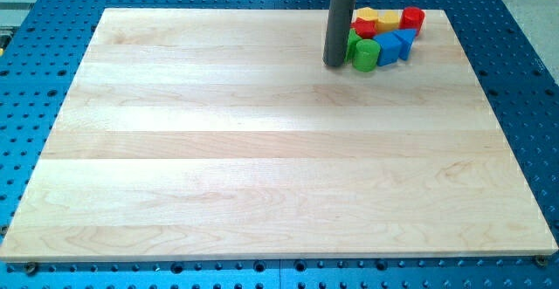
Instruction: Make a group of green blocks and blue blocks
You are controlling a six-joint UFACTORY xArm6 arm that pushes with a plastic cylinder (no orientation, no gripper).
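All the blocks sit in one tight cluster near the top right corner of the wooden worktop (262,167). Taking the green cylinder (365,54) as landmark: my tip (334,64) stands just to its left, close enough that I cannot tell whether it touches. Another green block (353,44) peeks out between the rod and the cylinder, partly hidden, shape unclear. One blue block presses against the cylinder's right side, with a blue triangle beyond it. Behind the cylinder, toward the view's top, runs a row: a red block (364,26), two yellow blocks (388,20), and a red cylinder (412,18) furthest right. No claw exists on this arm, so its state cannot be told
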